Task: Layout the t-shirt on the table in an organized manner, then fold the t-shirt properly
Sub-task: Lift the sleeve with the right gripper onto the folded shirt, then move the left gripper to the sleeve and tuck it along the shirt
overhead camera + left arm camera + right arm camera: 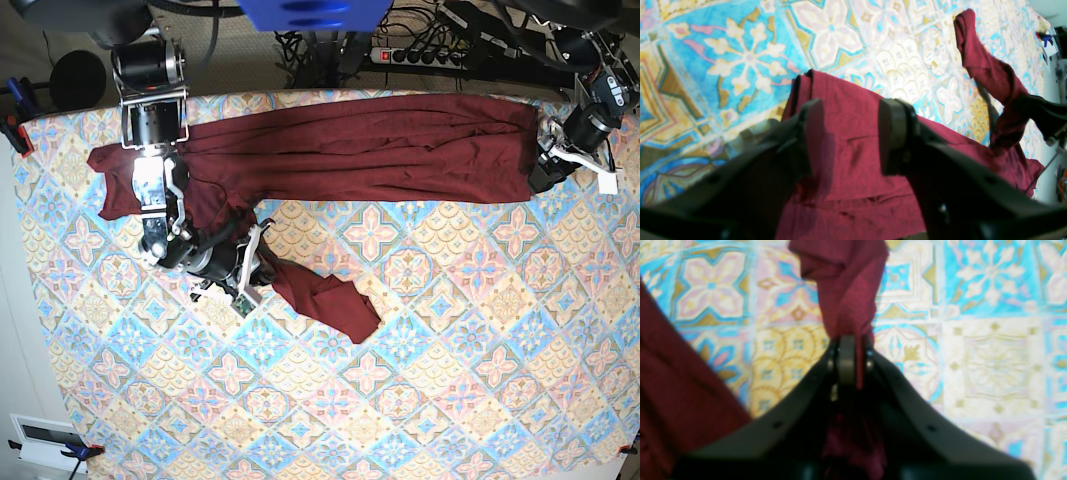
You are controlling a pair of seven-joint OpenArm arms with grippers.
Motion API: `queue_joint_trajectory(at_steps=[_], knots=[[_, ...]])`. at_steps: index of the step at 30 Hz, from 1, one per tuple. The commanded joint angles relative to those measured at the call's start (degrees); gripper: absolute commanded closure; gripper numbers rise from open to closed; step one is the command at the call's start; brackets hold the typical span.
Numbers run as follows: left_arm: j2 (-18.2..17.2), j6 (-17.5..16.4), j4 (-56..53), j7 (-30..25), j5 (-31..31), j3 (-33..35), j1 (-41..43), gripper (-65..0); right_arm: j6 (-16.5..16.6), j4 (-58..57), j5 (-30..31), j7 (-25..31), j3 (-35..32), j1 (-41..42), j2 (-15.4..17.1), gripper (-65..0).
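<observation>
Counting from the left of the base view, we find two arms, one t-shirt [360,145] and one table [470,330]; we can read no writing or labels anywhere. Our right gripper [848,350] has its jaws pinched together on a bunched sleeve of the maroon knit, lifted off the tiled cloth. The shirt's soft, creased body lies stretched along the table's far edge. At the far right, our left gripper [850,133] holds its fingers apart over a folded edge of the fabric, gripping nothing. Pastel diamond tiles pattern the tablecloth.
</observation>
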Motion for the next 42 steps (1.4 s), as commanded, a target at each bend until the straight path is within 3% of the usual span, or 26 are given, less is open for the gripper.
queue_joint_trajectory(at_steps=[1,5,15,20,26,30,32,35,38,42], knots=[[-1.0,-0.4,0.8,-0.9,-1.0,-0.2,-0.2,-26.8,0.1,3.6,1.2,0.7,0.0,0.3,0.2,0.0],[-1.0,-0.4,0.8,-0.9,-1.0,-0.2,-0.2,-26.8,0.1,12.6,1.2,-2.2,-0.1,-5.3,0.2,0.0],[0.1,-0.4,0.8,-0.9,-0.9,-0.2,-0.2,-26.8,0.1,28.6,1.2,-2.3,-1.1,-20.9,0.2,0.0],[0.1,-0.4,0.8,-0.9,-0.9,-0.2,-0.3,-26.8,0.1,30.2,1.2,-2.3,-4.6,-26.0,0.5,0.0],[0.1,-0.4,0.8,-0.9,-0.9,0.5,-1.4,-26.8,0.1,30.0,1.1,-2.3,-13.6,-27.8,4.6,0.0],[0.1,-0.4,0.8,-0.9,-1.0,3.4,-2.2,-26.8,0.1,29.3,1.0,-2.3,-14.9,-27.4,5.6,-0.3],[0.1,-0.4,0.8,-0.9,-1.0,4.5,-3.0,-27.0,0.1,28.8,1.0,-4.0,-14.9,-27.4,5.8,-3.1],[0.1,-0.4,1.1,-0.7,-1.0,7.3,-5.5,-27.1,0.1,29.1,1.0,-8.7,-14.9,-26.3,5.8,-12.4],[0.1,-0.4,1.1,-0.6,-1.0,11.1,-7.8,-27.1,0.1,29.4,1.0,-9.1,-14.9,-26.3,6.6,-19.8],[0.1,-0.4,1.2,-0.6,-1.0,18.3,-11.2,-27.1,0.1,29.5,1.1,-9.0,-14.3,-26.3,8.3,-21.8]])
